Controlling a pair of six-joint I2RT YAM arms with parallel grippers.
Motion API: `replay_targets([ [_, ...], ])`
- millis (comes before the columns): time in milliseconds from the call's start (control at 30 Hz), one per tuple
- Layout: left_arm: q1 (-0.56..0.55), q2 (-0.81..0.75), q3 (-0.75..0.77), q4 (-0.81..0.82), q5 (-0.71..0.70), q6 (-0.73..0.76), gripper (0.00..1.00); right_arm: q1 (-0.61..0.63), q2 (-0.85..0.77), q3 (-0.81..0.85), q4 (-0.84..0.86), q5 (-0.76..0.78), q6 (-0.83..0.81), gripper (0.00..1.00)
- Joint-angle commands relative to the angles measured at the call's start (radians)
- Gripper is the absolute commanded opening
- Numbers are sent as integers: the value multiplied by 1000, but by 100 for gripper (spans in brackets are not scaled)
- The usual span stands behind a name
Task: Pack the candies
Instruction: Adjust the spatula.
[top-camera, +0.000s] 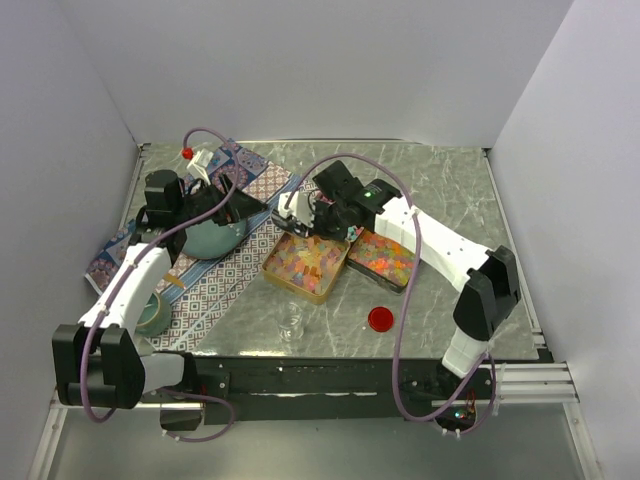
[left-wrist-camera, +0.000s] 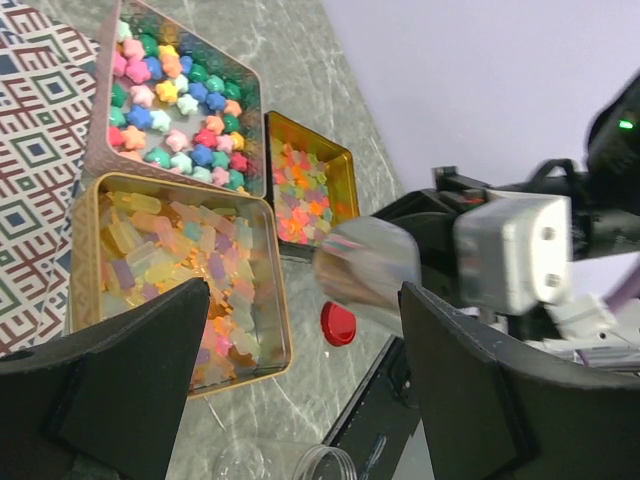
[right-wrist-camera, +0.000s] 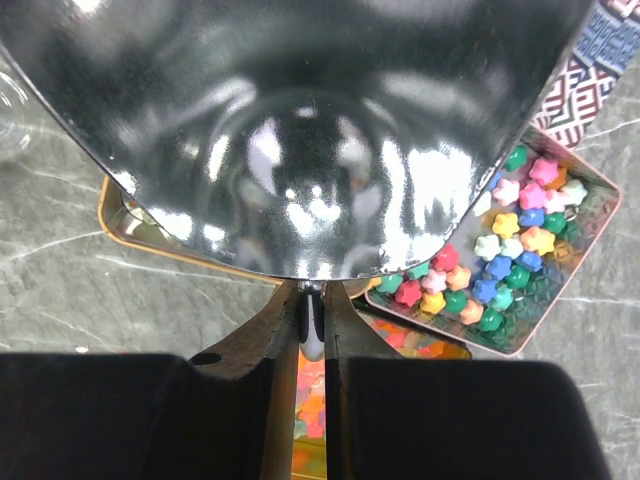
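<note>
Three tins on the surface hold the candies. My right tool pinches the empty scoop by its handle, bowl over the tins, probably to hand it to my left tool. My left tool is spread and empty, reaching toward the scoop to take it.

This is a robotics lab test cell, not a home or a kitchen. Plain white walls box in a grey marble-patterned surface on the left, far and right sides, like a purpose-built enclosure. Two white-and-black robot arms, the left arm and the right arm, are bolted to a black rail along the near edge, with bare aluminium framing beside it. Purple cables loop loose over the arms, and a green indicator light glows on the right one. The things laid out are small props: a patterned cloth, gold tins of candies, a metal scoop.
</note>
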Motion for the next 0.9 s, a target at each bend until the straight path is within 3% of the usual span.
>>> replay_targets([
  [0,-10,-34,-7,61,38,-21,83,2,31,46,36,23,8,0],
  [300,-32,-34,-44,58,26,-13,83,3,73,95,70,46,20,0],
  [400,-35,-34,-58,61,26,-15,79,8,73,119,73,41,25,0],
  [867,-33,6,-47,82,14,-32,72,71,-12,105,35,-14,-1,0],
])
